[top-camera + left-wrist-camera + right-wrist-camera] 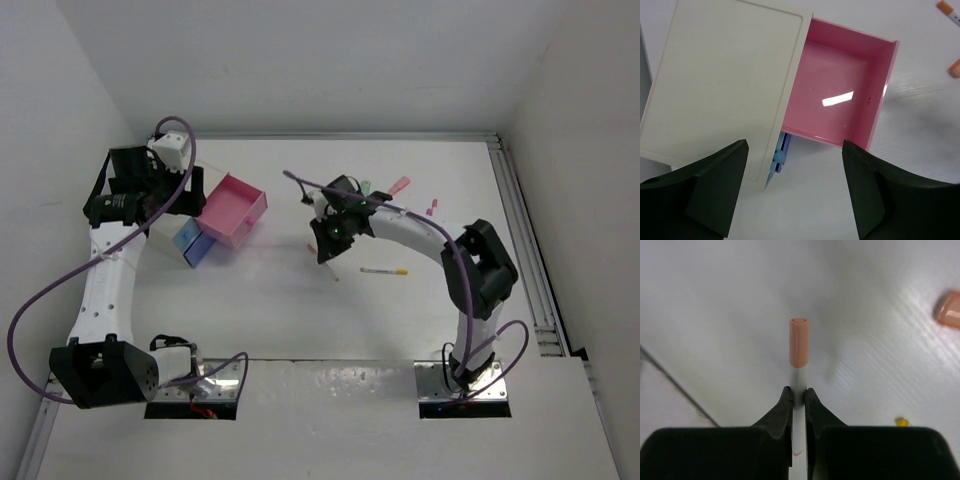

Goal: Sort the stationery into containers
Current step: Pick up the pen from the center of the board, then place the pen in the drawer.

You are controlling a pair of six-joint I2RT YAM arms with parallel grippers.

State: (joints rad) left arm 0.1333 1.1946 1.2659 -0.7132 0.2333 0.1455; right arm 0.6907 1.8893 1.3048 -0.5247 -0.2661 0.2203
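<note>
Orange-capped pen point(799, 342) sits pinched between the right jaws, cap protruding.

White table point(290, 315), plain white walls point(300, 60)

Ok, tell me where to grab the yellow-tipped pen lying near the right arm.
Take the yellow-tipped pen at mid-barrel, from straight above, closing across its width. It lies flat on the table, running side to side in the top view, likely too thin to catch end-on, with bare table along both long sides.
</note>
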